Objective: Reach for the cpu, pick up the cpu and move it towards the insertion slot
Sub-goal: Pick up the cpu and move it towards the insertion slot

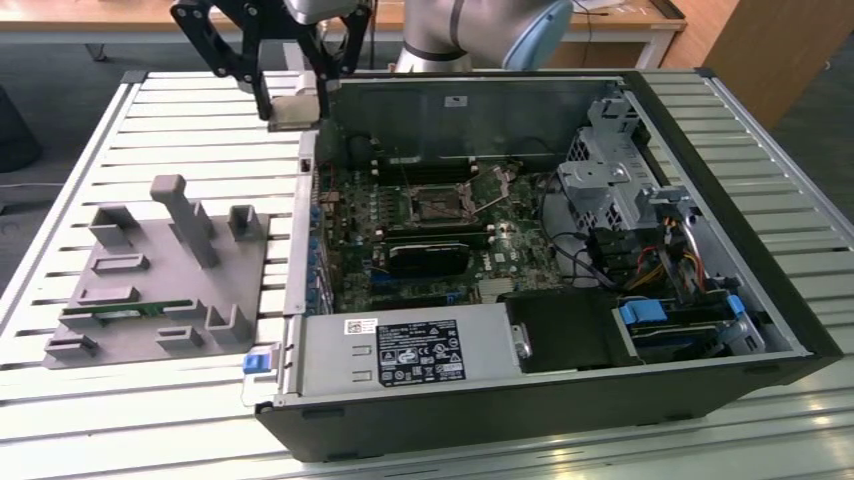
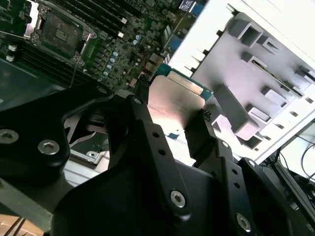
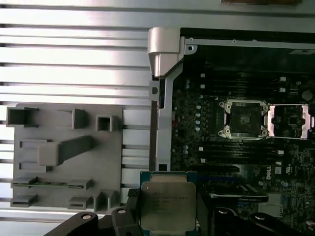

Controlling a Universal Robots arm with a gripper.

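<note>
Tool (image 1: 296,100) closed on the cpu (image 3: 167,206), chip clamped between its black fingers (image 2: 209,132) and raised above the desk (image 1: 147,130) near its far edge, beside the open case, apart from the insertion slot (image 1: 437,205).

We see bright, even light on the slatted bench (image 1: 160,110), with white glare on its slats in both wrist views. The case (image 1: 747,210) interior lies dim. Close up, the pincer (image 2: 172,115) blurs in the second wrist view.
</note>
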